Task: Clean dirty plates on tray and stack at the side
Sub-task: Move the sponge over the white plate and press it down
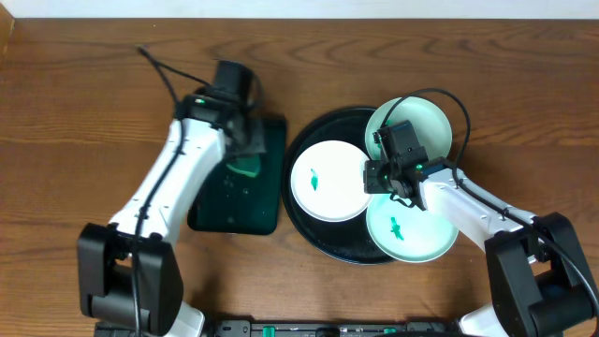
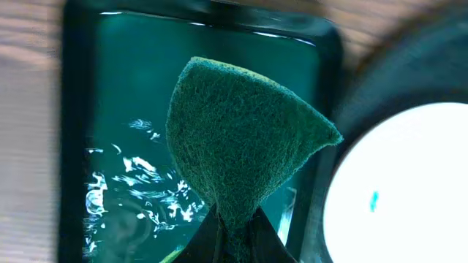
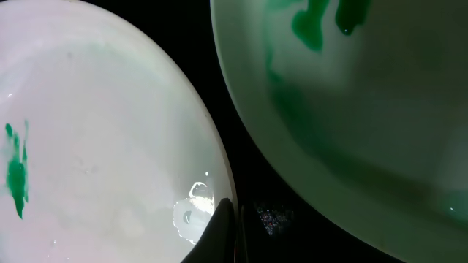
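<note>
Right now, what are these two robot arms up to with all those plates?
The left gripper is pinching a green scouring pad over a wet-looking dark green tray. The right gripper is shut on the rim of the white plate. It sits low over the round black tray, between the three plates lying there. At least two plates show green smears, and none is stacked at the side yet, so cleaning looks barely begun.
</note>
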`<state>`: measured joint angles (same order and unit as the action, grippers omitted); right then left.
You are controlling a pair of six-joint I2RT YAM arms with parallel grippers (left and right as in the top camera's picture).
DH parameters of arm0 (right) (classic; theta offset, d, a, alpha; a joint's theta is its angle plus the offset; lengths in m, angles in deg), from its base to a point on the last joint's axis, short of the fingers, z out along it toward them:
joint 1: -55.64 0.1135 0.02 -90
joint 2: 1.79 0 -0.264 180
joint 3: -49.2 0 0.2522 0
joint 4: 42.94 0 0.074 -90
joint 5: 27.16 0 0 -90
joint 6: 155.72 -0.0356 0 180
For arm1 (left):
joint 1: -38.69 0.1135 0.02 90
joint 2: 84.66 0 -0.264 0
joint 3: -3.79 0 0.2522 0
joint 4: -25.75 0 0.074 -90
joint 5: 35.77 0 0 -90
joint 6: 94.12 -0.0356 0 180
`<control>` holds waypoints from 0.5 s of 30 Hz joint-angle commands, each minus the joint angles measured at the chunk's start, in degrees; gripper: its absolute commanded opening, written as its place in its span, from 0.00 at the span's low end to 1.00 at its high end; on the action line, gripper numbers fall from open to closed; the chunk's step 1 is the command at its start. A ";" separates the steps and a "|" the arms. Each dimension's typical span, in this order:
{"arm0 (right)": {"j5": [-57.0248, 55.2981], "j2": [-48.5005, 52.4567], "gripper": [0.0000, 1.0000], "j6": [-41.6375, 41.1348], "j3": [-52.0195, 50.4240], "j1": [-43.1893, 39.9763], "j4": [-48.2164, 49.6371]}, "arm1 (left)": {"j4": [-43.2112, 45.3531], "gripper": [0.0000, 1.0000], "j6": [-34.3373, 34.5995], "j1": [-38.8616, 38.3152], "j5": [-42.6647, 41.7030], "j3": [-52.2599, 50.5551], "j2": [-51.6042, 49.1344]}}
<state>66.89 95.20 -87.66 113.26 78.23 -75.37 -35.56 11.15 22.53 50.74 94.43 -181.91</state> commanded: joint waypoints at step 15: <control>-1.20 -1.20 0.01 -0.31 1.11 0.02 -0.20 | 7.85 0.07 14.45 -13.92 -1.66 0.04 -3.98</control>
<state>66.89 95.20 -87.66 113.26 78.23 -75.44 -27.88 21.88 8.69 48.75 94.41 -183.14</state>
